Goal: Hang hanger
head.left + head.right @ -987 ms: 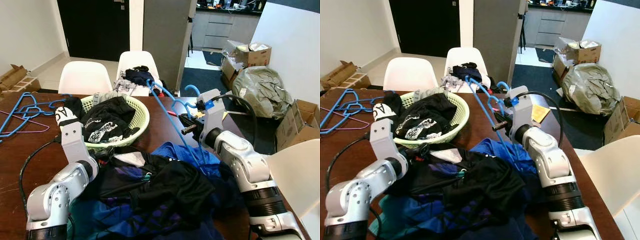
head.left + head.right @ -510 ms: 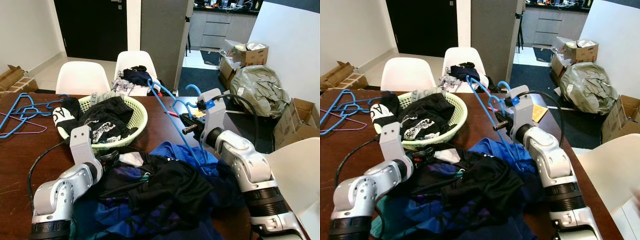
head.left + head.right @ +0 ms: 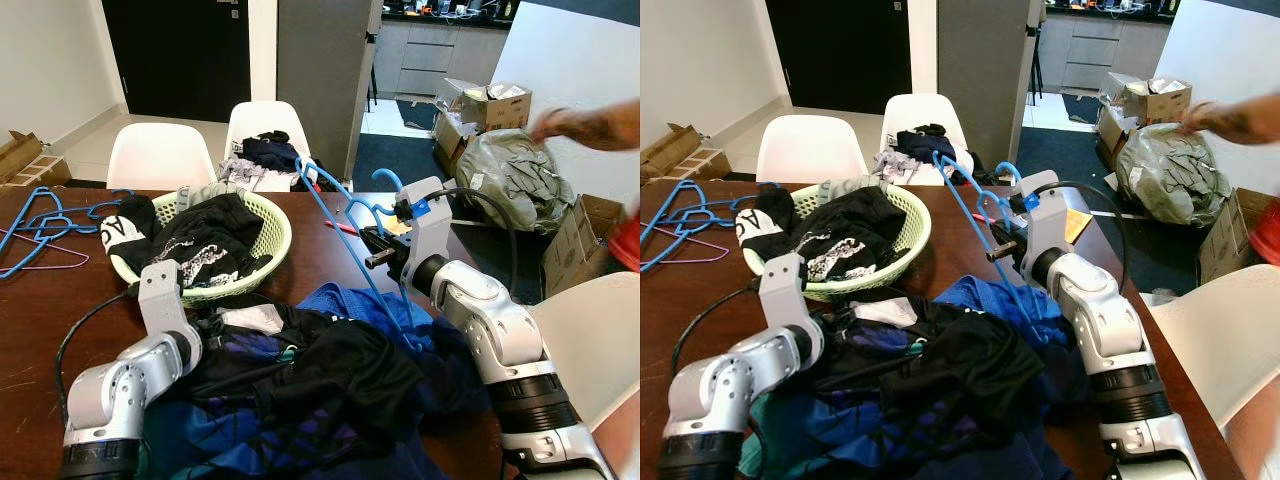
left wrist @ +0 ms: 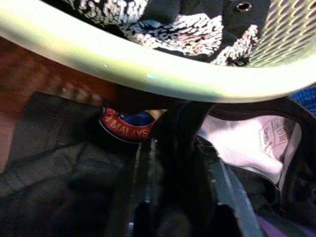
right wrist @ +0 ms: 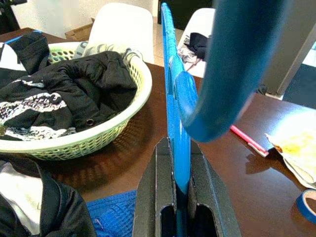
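Eye views: right gripper (image 3: 372, 248) holds a blue hanger (image 3: 345, 245) above the table's (image 3: 30, 310) right side, beyond the clothes pile (image 3: 310, 380). Left gripper (image 3: 215, 322) is buried there, near the basket (image 3: 275, 240).

Left wrist: finger spread unclear.

Right wrist: fingers (image 5: 155, 185) clamp the hanger.

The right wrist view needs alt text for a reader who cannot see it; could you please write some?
The right gripper is shut on a blue hanger, its two black fingers pinching the plastic, and the hook curves up close to the camera. Behind it, on a dark wooden table, a pale green laundry basket holds black clothes, with white chairs beyond.
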### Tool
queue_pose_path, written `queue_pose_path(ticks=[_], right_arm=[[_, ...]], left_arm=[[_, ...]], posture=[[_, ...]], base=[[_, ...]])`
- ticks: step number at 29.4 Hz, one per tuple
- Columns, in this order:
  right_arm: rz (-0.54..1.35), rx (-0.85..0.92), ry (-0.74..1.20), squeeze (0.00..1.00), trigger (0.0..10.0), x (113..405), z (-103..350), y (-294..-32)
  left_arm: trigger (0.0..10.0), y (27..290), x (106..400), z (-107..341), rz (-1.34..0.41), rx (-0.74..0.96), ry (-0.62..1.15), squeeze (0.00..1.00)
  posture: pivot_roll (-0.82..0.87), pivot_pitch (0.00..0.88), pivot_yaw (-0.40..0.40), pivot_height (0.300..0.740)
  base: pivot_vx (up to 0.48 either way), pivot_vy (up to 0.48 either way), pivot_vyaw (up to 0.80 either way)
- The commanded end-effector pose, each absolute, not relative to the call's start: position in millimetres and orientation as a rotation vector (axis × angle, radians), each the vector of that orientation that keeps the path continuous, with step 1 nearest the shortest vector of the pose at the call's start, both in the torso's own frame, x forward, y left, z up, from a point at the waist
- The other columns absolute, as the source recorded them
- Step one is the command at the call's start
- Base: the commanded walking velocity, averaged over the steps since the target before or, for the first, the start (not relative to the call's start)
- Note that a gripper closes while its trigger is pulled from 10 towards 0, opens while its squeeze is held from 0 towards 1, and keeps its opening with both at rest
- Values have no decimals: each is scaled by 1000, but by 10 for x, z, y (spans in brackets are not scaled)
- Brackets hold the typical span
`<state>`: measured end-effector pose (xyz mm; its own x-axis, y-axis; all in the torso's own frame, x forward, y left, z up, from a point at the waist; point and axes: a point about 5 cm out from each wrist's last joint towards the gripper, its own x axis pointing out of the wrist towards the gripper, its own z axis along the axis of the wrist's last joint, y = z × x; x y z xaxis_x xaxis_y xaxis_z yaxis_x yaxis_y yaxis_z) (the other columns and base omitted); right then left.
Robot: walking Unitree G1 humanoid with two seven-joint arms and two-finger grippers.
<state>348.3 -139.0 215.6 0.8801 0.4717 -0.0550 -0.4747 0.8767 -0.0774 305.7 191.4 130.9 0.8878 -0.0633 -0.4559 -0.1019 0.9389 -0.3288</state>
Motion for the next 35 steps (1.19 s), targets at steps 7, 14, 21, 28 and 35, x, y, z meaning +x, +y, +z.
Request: queue_pose_path(ticks=[7, 14, 21, 28, 35], right_arm=[[473, -101, 24, 0, 10000, 3449, 2206, -1472], [475, -103, 24, 0, 10000, 3452, 2205, -1464], [484, -103, 25, 0, 10000, 3460, 2202, -1424], [484, -105, 24, 0, 10000, 3457, 2213, -1434], [478, -109, 28, 0, 10000, 3445, 2214, -1480]], left_arm=[[0, 2004, 3149, 1355, 35, -338, 454, 0], [0, 2011, 3159, 1403, 22, -322, 426, 0], [10000, 1918, 3168, 1414, -26, -272, 418, 1000], [10000, 1850, 3160, 1321, -39, -280, 457, 1000], [10000, 1870, 3187, 1319, -36, -288, 448, 1000]], posture=[[41, 0, -68, 740], [45, 0, -71, 740], [48, 0, -74, 740], [41, 0, -74, 740], [36, 0, -75, 740]], base=[[0, 0, 0], [0, 0, 0], [0, 0, 0], [0, 0, 0], [0, 0, 0]])
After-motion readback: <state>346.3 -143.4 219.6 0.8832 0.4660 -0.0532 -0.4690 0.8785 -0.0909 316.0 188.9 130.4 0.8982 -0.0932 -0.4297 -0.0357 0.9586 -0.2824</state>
